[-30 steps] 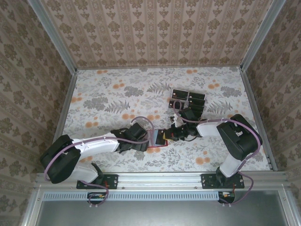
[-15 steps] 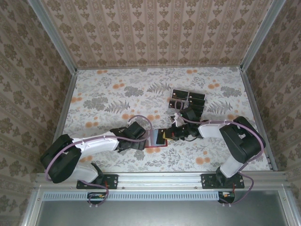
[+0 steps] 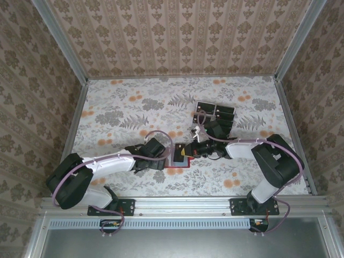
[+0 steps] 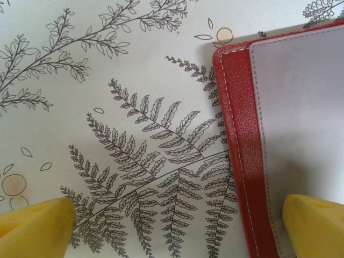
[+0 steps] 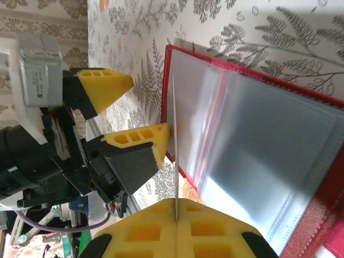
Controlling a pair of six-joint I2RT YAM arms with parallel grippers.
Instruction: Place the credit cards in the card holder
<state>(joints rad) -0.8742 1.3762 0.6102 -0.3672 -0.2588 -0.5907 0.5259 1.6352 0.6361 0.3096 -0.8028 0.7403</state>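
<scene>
From the top external view: finds the card holder (image 3: 176, 161) spread open on the desk (image 3: 118, 115), toward 6 o'clock of the surface. Puts the left claw (image 3: 167, 157) at its 9 o'clock side and the right claw (image 3: 192, 150) at its 3 o'clock side, both about equally close. Leaves the other credit cards (image 3: 215, 114) grouped well apart, at 1 o'clock from the holder and nearer the right arm.

From the left wrist: shows the left claw (image 4: 173, 226) spread wide and gripping nothing. Sets one fingertip (image 4: 35, 228) over bare desk and the other over the holder's pale clear pocket (image 4: 301, 107), so straddling the red border, whose long edge runs 12 to 6 o'clock. Cannot tell whether that fingertip presses down or merely hangs above.

From the right wrist: shows the right claw (image 5: 176, 215) pinched tight on a single card (image 5: 174, 140), seen edge-on as a thin line running 6 to 12 o'clock. Places the open holder at 3 o'clock of that line, with the card's far end well past the holder's near rim. Shows clear sleeves that look empty, though glare hides much. Likely hinges next on tipping the card's leading edge toward 3 o'clock, into a sleeve mouth; cannot tell whether it has entered one yet.
</scene>
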